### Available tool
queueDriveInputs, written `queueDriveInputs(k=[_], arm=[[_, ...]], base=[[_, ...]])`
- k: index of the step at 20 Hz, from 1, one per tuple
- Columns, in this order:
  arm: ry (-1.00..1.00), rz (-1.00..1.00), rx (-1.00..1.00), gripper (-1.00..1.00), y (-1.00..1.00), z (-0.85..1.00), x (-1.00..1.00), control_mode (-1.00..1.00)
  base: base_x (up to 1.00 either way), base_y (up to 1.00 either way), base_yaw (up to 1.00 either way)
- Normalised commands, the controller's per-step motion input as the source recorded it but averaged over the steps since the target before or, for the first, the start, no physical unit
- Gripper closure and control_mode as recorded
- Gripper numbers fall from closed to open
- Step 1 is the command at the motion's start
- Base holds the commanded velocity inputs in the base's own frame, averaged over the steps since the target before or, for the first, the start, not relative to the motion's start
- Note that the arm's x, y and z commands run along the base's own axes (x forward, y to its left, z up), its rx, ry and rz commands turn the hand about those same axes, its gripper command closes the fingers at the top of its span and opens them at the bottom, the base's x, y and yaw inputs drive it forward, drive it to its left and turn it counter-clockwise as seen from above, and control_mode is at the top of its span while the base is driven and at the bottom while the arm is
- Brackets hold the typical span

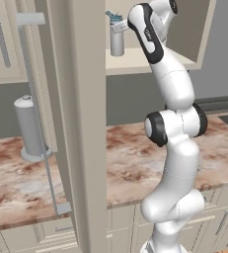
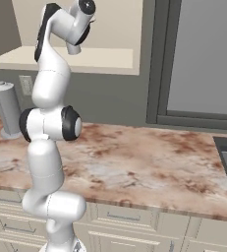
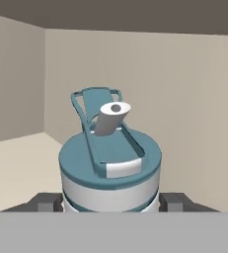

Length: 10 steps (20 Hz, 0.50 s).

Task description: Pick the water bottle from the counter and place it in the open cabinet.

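Far left on the table [image 1: 17,188]: a tall grey cylinder on a round base [image 1: 30,129], well apart from the work and no threat. Just right of it, seen edge-on and near the camera, the cabinet door [image 1: 83,123] with its long thin bar handle [image 1: 39,113], swung wide; close to the raised arm's left flank, so a careless sweep on the way out risks clipping it.

Right again, up inside the open cabinet [image 1: 135,62]: the water bottle [image 1: 117,42], upright, base at or just above the cream shelf, contact too fine to judge. Teal cap and spout [image 3: 113,118] toward the camera in the hand view, with the fingers [image 3: 45,202] pressed against both sides of the body just below the cap, so grasping the bottle, not released. Gripper [image 3: 110,205] level with the shelf opening, wrist partly hidden behind the upper arm in the base views.

Likely troubles, judged from this: letting go while the base hangs above the shelf, giving a drop and a topple of a slim, top-heavy shape; letting go near the front lip, giving a roll off onto the table below; dragging the bottle over on retreat if the fingers open too little.
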Motion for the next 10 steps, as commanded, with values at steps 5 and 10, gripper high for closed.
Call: queueDriveInputs(k=[5, 10], arm=[[0.00, 0.00, 0.02, 1.00, -0.06, -0.14, 0.00, -1.00], [-0.01, 0.00, 0.06, 1.00, -0.14, -0.52, 0.00, -1.00]], base=[[0.00, 0.00, 0.00], [0.00, 0.00, 0.00]])
